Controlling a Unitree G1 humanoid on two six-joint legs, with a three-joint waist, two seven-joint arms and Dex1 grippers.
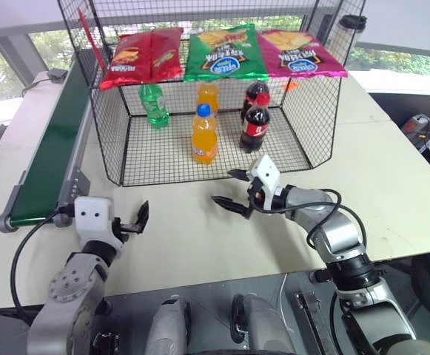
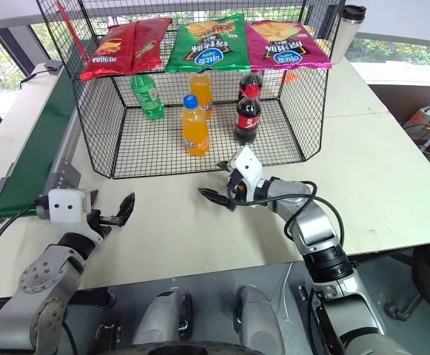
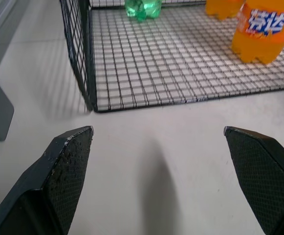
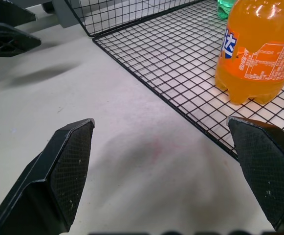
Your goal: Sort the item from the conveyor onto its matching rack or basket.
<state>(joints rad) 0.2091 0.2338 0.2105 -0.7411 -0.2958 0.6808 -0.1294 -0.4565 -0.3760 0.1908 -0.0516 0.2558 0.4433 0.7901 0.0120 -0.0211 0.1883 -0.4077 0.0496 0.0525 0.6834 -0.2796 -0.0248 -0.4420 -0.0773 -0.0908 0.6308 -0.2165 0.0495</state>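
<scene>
The white counter [image 1: 392, 185] carries everything, and on it, just ahead of both hands, stands the black wire cage [image 1: 107, 140] with its open side toward them. The conveyor [image 1: 52, 148] runs along the outer left of the left hand [image 1: 139, 219], close beside it and well apart from the right hand [image 1: 228, 188]. A green bottle [image 1: 154, 105] stands upright at the cage's far left corner, its long axis vertical. It is straight ahead of the left hand and deep inside, and ahead and to the left of the right hand. Its cap is too small for me to tell the colour, so I cannot be sure it is the item. If it is, I judge the sorting is already done. An orange bottle [image 1: 204, 137] stands upright on the grid floor, nearer to the front edge, a little ahead of the right hand. The left hand hovers over the bare counter with its fingers wide apart, holding and touching nothing. The right hand is also spread wide and empty, just before the cage's front edge. For any next pick from the belt, the left arm is the nearer one.
</scene>
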